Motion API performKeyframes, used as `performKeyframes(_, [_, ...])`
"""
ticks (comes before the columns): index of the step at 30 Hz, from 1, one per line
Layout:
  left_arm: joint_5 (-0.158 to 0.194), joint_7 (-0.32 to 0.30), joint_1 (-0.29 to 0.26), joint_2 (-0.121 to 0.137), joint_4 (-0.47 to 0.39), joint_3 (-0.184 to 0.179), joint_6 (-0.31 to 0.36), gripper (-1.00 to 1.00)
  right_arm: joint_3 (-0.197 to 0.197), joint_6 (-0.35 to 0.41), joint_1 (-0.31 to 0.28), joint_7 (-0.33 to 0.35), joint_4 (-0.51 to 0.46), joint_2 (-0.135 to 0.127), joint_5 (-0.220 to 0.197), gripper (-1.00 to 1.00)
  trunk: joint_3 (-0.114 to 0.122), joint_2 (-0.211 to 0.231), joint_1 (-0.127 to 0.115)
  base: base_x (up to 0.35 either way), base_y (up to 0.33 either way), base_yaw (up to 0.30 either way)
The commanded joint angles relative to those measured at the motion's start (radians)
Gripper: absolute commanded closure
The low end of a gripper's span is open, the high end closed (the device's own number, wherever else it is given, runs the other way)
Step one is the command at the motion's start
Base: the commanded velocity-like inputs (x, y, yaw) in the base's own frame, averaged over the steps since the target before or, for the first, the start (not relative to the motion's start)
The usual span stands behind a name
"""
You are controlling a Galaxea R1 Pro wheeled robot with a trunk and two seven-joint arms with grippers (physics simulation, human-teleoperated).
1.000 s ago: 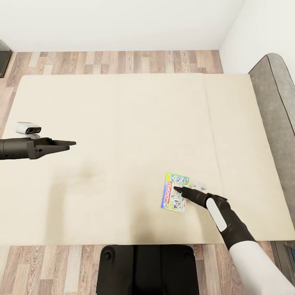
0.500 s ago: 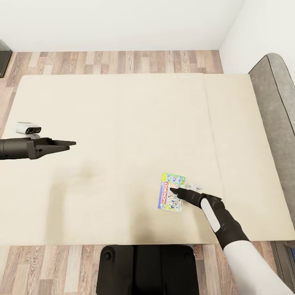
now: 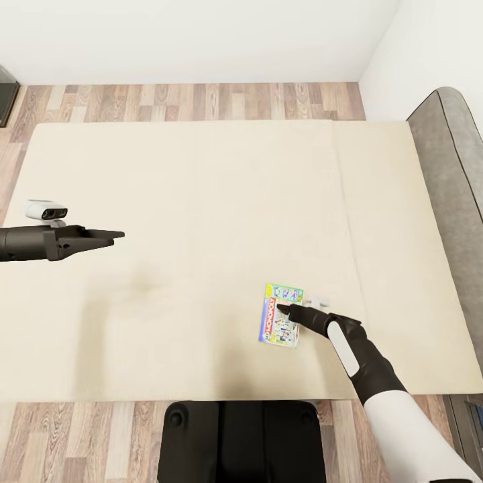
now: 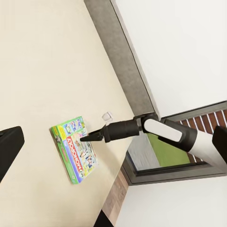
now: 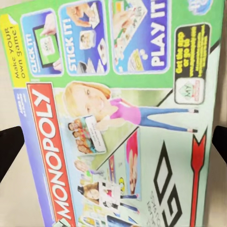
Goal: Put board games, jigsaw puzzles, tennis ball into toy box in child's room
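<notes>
One Monopoly board game (image 3: 280,314) lies flat on the bed (image 3: 201,201) under the spread right claw (image 3: 284,309).

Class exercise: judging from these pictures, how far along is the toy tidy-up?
Early stage. Nothing visibly packed. In hand: the right gripper hovers over the Monopoly board game, which lies flat on the bed, ungrasped. The left gripper is empty. Left: lifting this game and boxing every toy.

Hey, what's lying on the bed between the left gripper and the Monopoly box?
Nothing: in the head view, only bare cream bed cover stretches from the left gripper to the Monopoly box, where the right gripper hovers.
</notes>
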Motion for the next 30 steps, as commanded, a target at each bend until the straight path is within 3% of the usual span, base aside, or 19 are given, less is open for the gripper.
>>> performKeyframes(1, [0.000,-0.004,0.000,0.001,0.000,0.000,0.011,-1.00,0.001,0.004,-0.001,0.001,-0.001,-0.001,0.000,-1.00,-0.001,-0.001,0.001,0.000,0.000,0.000])
performKeyframes(30, [0.000,-0.004,0.000,0.001,0.000,0.000,0.011,-1.00,0.003,0.004,-0.004,0.001,-0.001,0.016,-0.001,-1.00,-0.001,-0.001,0.001,0.000,0.006,0.000])
